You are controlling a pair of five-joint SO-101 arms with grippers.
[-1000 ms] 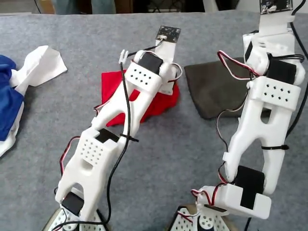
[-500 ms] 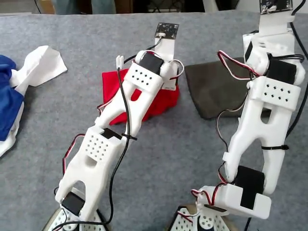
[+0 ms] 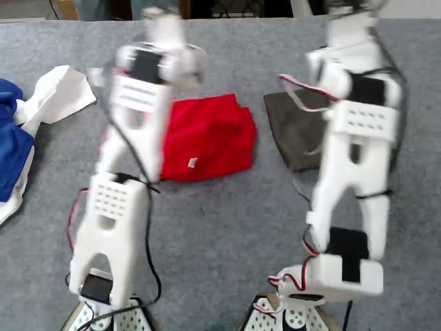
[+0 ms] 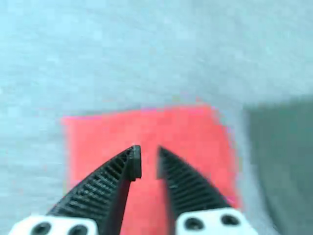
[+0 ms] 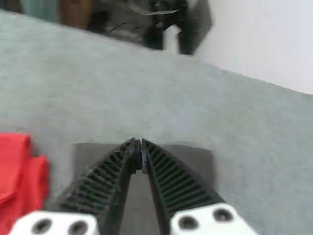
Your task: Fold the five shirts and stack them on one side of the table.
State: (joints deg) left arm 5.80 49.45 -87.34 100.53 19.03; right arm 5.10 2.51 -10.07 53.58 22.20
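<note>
A folded red shirt (image 3: 207,138) lies mid-table, with a small white tag showing. Beside it on the right lies a folded dark grey shirt (image 3: 293,131). My left gripper (image 4: 149,161) hovers above the red shirt (image 4: 146,127), its fingers a narrow gap apart with nothing between them. The left arm (image 3: 141,89) stands at the red shirt's left edge. My right gripper (image 5: 138,147) is shut and empty above the grey shirt (image 5: 195,156); the red shirt (image 5: 14,166) shows beside it. The right arm (image 3: 358,117) rises over the grey shirt's right part.
A crumpled white shirt (image 3: 58,93) and a blue shirt (image 3: 10,138) lie unfolded at the table's left edge. Bare grey table (image 3: 227,227) stretches in front of the folded shirts. The arm bases stand at the near edge.
The left arm has swung left and risen off the red shirt, uncovering it. The right arm has shifted slightly left.
</note>
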